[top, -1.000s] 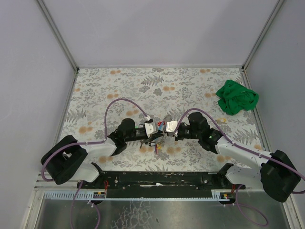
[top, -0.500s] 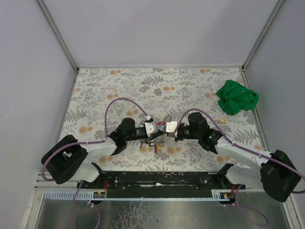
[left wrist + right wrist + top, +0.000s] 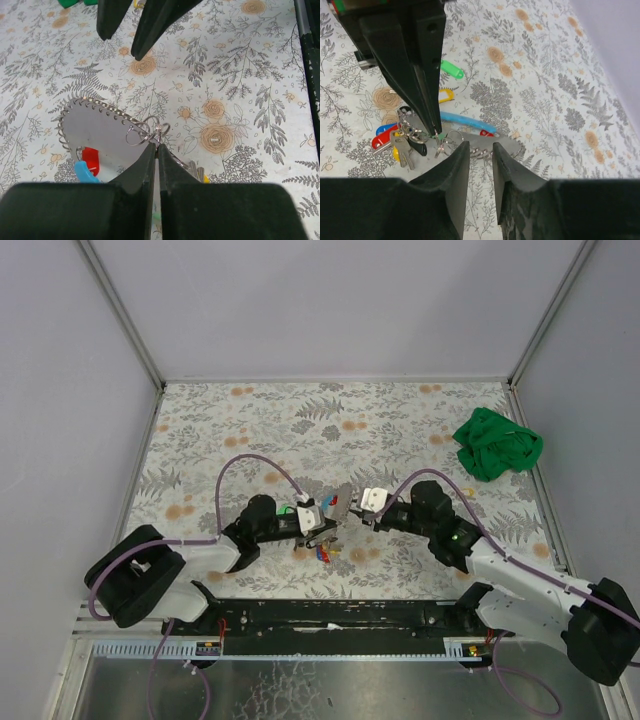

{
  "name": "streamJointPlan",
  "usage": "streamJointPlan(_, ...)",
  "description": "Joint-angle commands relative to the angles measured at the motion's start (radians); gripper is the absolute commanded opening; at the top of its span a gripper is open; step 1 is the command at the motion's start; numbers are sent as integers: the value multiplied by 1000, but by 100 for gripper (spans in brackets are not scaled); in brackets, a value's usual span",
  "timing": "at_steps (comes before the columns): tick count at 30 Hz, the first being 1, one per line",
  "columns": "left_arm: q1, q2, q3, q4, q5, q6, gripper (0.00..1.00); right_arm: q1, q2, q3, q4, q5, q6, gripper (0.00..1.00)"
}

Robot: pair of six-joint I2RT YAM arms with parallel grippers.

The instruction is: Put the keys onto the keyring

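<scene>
My left gripper point(image 3: 156, 145) is shut on the thin wire of the keyring point(image 3: 144, 132), a cluster of small steel rings. From them hangs a bunch of metal keys point(image 3: 402, 145) with red, blue and black caps. A green-capped key point(image 3: 452, 69) and a yellow-capped key point(image 3: 445, 95) lie on the floral cloth behind the left fingers point(image 3: 422, 90). My right gripper point(image 3: 479, 152) is open just short of the rings, with nothing between its fingers. In the top view both grippers meet near the table's front middle, left point(image 3: 333, 524) and right point(image 3: 358, 510).
A grey plate edged with a ball chain point(image 3: 95, 125) lies under the rings, with a red tag point(image 3: 90, 159) and a blue tag point(image 3: 84, 172) on it. A blue stick point(image 3: 465, 121) lies beside it. A crumpled green cloth point(image 3: 497, 444) sits at the far right.
My right gripper has opened and risen a little, still near the rings. The left gripper has closed fully on the keyring and shifted slightly left.
</scene>
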Motion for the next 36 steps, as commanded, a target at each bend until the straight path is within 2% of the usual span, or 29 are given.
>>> streamJointPlan(1,14,-24,-29,158,43,62,0,11,1,-36,73,34,63,33)
streamJointPlan(4,14,-24,-39,167,60,84,0,11,21,-53,98,7,76,38)
streamJointPlan(24,14,-3,-50,203,84,128,0,11,165,-62,185,-100,150,48)
streamJointPlan(27,15,-6,-50,206,91,124,0,11,173,-61,189,-50,176,47)
streamJointPlan(36,15,-16,-53,206,108,115,0,9,165,-26,131,291,342,35)
